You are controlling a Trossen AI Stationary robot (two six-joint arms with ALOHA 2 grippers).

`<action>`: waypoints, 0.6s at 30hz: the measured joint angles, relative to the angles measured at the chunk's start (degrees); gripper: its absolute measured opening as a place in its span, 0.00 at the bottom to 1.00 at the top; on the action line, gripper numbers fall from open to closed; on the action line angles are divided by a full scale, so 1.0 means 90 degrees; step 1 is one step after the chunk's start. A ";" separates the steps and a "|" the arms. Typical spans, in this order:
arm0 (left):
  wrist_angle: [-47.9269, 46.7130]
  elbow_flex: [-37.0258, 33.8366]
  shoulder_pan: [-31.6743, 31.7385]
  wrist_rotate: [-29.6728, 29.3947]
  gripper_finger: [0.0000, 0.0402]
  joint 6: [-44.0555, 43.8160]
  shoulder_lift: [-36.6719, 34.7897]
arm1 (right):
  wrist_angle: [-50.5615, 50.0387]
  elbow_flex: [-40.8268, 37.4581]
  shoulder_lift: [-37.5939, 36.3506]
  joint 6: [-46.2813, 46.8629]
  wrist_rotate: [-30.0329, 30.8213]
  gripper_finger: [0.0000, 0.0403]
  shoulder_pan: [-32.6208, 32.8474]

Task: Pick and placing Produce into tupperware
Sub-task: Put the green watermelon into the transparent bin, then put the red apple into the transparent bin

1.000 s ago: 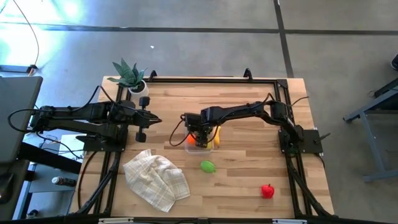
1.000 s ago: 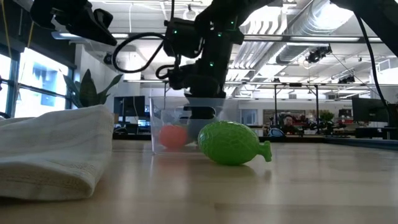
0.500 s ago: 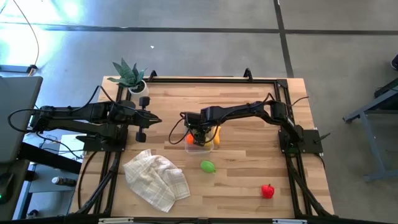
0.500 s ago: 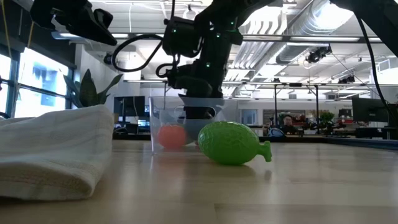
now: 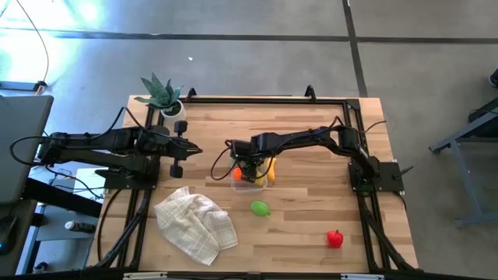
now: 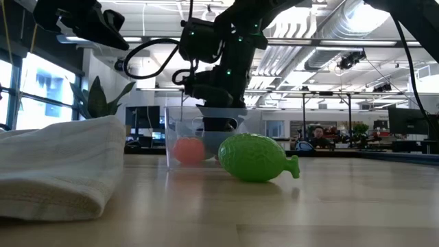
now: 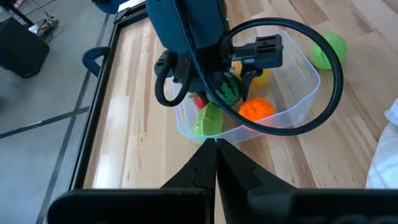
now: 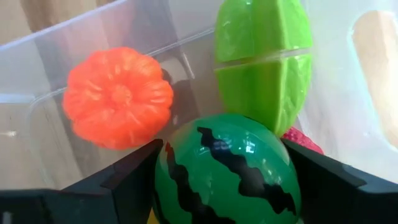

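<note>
Tupperware (image 5: 250,180) sits mid-frame in the high view, slightly left of centre; clear tub, rounded corners. Inside it per the right wrist view: orange ridged fruit (image 8: 118,96) upper left, a light green piece split by a seam (image 8: 264,59) upper centre, a sliver of something red (image 8: 303,140) at right. The striped watermelon (image 8: 227,171) sits low centre between the right gripper (image 8: 224,180) fingers, jaws spread wide with a finger close on each side; looks gripped or only just let go, can't tell which. Gripper is down inside the tub. Risks: if the fingers drag on the melon while lifting, it rides back out; the tub is light and crowded, so a finger catching a wall could shove or tip it. Green fruit (image 5: 260,208) lies loose on the table just below the tub, red one (image 5: 334,238) lower right. Left gripper (image 5: 177,145) parked at frame left, closed, empty.
</note>
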 joint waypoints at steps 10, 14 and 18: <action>0.0000 0.0000 0.0002 0.0000 0.01 0.0001 0.0000 | 0.0108 0.0000 -0.0002 -0.0022 0.0084 0.75 -0.0036; -0.0001 0.0000 0.0001 0.0001 0.01 -0.0001 0.0000 | 0.0139 0.0000 -0.0002 -0.0162 0.0085 0.75 -0.0039; -0.0001 0.0000 0.0001 -0.0001 0.01 -0.0001 0.0000 | 0.0115 0.0000 -0.0002 -0.0182 -0.0290 0.75 -0.0041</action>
